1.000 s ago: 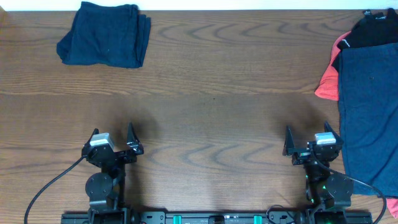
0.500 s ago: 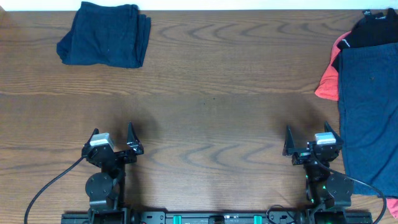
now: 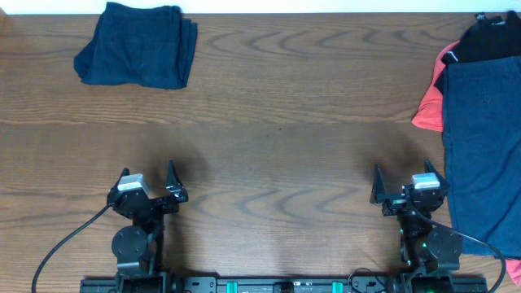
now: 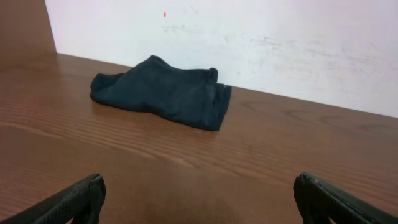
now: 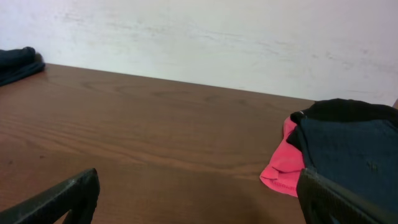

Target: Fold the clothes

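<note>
A folded dark navy garment (image 3: 137, 55) lies at the far left of the table; it also shows in the left wrist view (image 4: 163, 91). At the right edge lies a pile: a large dark navy garment (image 3: 482, 146) on top, a coral-red one (image 3: 429, 106) under it and a black one (image 3: 488, 39) behind. The right wrist view shows the navy (image 5: 354, 158), coral-red (image 5: 283, 167) and black (image 5: 342, 110) pieces. My left gripper (image 3: 148, 181) is open and empty near the front left. My right gripper (image 3: 404, 182) is open and empty, just left of the pile.
The wooden table (image 3: 277, 122) ends at a white wall (image 4: 249, 37) at the back. Both arm bases stand at the front edge. A corner of coral-red cloth (image 3: 513, 268) shows at the front right.
</note>
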